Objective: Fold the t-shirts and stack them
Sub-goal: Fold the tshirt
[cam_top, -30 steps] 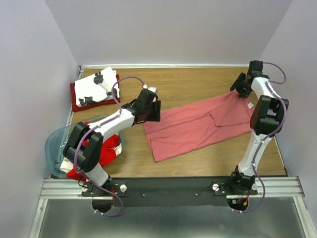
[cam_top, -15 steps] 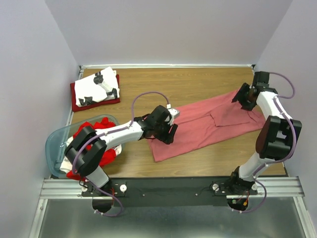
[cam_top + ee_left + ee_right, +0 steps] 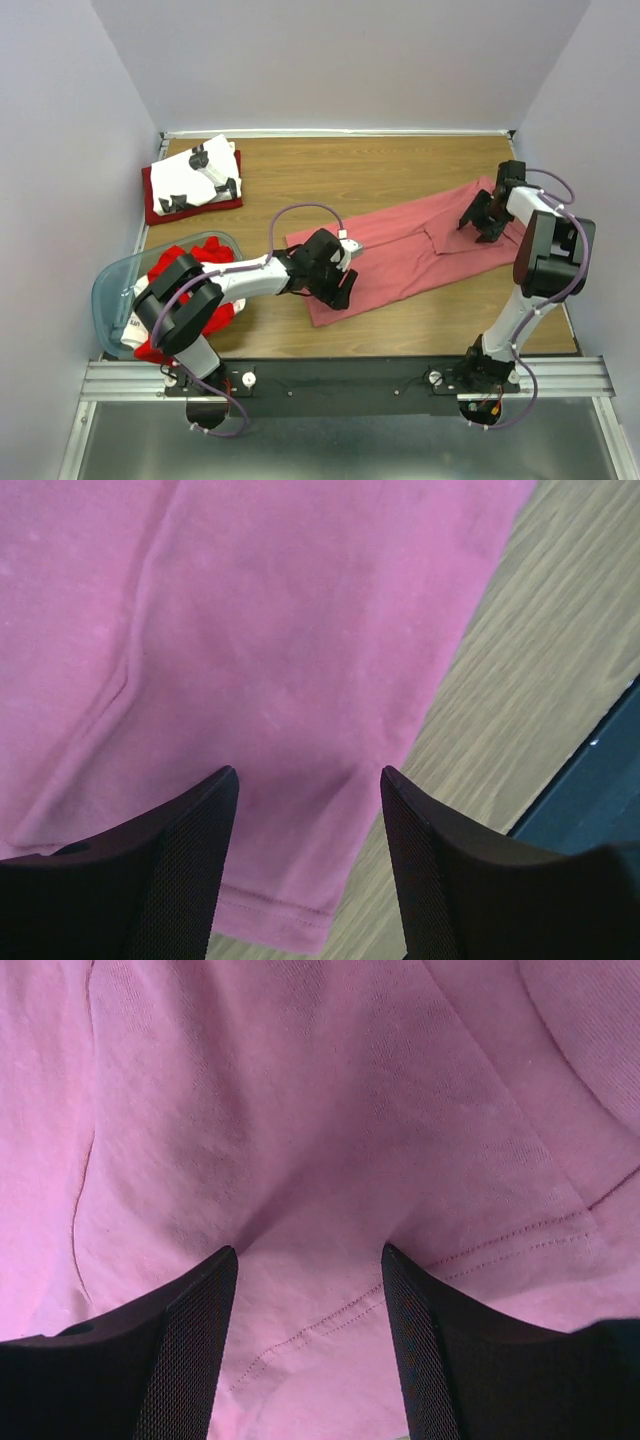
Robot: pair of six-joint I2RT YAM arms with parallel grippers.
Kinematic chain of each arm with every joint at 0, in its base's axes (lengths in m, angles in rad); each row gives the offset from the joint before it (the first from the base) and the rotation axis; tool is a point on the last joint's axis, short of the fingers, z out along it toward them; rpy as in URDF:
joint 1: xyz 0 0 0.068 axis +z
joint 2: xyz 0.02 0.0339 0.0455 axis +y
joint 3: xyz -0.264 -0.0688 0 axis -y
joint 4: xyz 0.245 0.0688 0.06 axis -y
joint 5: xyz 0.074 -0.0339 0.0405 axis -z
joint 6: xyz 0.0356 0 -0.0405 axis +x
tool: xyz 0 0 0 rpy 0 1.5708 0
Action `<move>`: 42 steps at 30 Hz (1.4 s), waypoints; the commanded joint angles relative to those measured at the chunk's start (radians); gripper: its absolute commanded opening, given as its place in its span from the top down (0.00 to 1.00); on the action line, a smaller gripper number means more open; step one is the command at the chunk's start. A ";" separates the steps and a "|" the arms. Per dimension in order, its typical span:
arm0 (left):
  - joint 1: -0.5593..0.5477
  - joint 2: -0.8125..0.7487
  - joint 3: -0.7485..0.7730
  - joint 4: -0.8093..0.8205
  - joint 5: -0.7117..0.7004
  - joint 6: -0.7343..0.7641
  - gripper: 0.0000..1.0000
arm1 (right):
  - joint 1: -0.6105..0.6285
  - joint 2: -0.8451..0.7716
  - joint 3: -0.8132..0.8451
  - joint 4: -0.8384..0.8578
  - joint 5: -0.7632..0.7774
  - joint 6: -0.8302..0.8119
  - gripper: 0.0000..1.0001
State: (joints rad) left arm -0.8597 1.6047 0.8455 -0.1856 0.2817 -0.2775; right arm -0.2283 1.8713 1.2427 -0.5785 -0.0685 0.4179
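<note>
The salmon-pink t-shirt [image 3: 400,250] lies flat in a long strip across the middle of the wooden table. My left gripper [image 3: 338,290] is open and hovers low over its near-left hem corner; in the left wrist view [image 3: 308,780] the pink cloth [image 3: 300,630] lies under and between the fingers. My right gripper [image 3: 478,222] is open over the shirt's right end; in the right wrist view [image 3: 308,1255] its fingertips press into pink cloth [image 3: 300,1110] by a stitched seam. A folded white printed shirt [image 3: 195,172] lies on a folded dark red one [image 3: 155,208] at the back left.
A translucent pale-blue tub [image 3: 112,285] at the near left holds bright red and white shirts [image 3: 215,305]. Bare wood [image 3: 400,170] lies behind the pink shirt. The black base rail [image 3: 350,375] runs along the near edge and shows in the left wrist view [image 3: 600,770].
My left gripper has moved from the pink shirt's far-left corner toward its near-left corner. My right gripper has come down from the back right onto the shirt's right end.
</note>
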 commanded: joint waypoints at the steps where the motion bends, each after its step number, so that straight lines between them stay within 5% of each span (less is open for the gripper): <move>1: -0.007 0.015 -0.029 0.058 0.053 -0.028 0.32 | -0.002 0.095 0.043 0.000 0.029 -0.002 0.33; 18: -0.087 0.179 -0.053 0.305 0.206 -0.270 0.32 | 0.014 0.474 0.490 -0.015 -0.030 0.007 0.33; 28: -0.209 0.305 0.085 0.331 0.229 -0.295 0.32 | 0.083 0.667 0.805 -0.084 -0.039 0.027 0.30; 42: -0.245 0.285 0.181 0.290 0.173 -0.304 0.32 | 0.176 0.695 0.966 -0.098 -0.071 0.049 0.29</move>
State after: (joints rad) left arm -1.0878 1.9167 1.0111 0.2489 0.4652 -0.5785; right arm -0.0715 2.5099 2.2177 -0.6548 -0.1238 0.4667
